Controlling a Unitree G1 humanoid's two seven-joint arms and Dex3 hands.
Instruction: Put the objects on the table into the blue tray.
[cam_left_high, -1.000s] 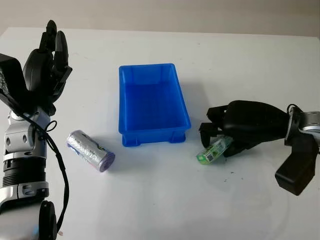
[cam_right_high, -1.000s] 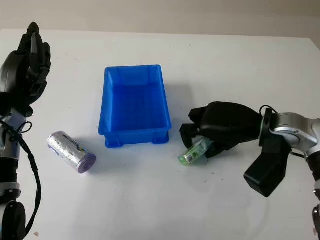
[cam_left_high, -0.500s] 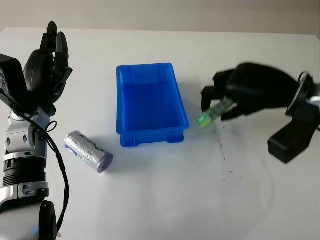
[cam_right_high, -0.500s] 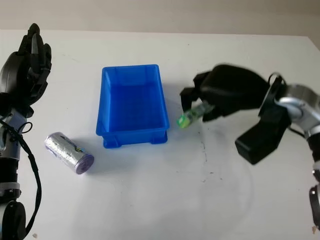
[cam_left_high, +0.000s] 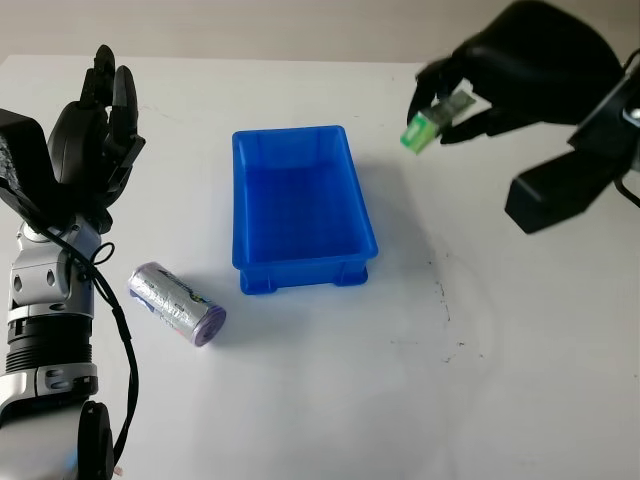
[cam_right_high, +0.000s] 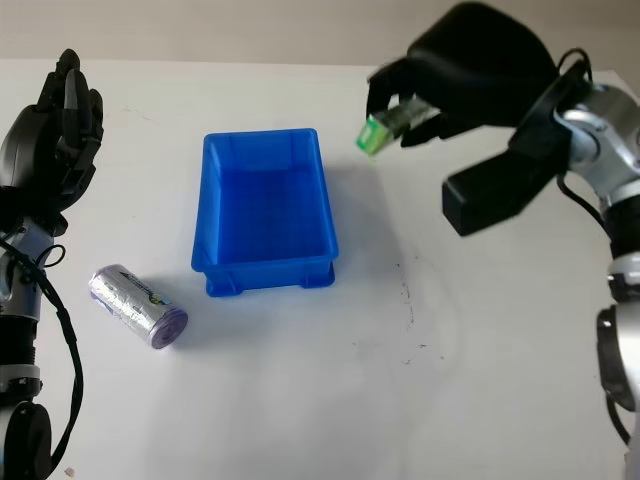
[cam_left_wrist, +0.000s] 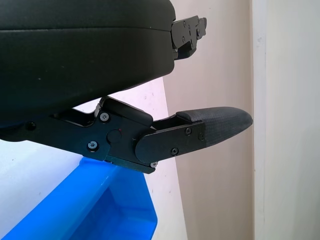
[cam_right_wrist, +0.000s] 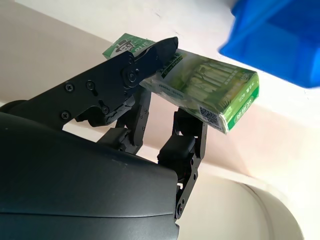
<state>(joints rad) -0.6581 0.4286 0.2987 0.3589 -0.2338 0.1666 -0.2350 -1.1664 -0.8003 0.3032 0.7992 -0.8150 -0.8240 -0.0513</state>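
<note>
White worktop (cam_left_high: 330, 400) runs under everything. Your right robot hand (cam_left_high: 520, 65), upper right of the frame, has lifted the green box (cam_left_high: 435, 118) clear off the surface where it lay a second ago, fingers clamped around it. It now hangs high, just right of the tray (cam_left_high: 300, 205), so the drop-in looks near. A QR code shows on the box; its print is too small to read. The can (cam_left_high: 180, 303) lies lower left. Your left robot hand (cam_left_high: 95, 130) is raised at upper left, open.
</note>
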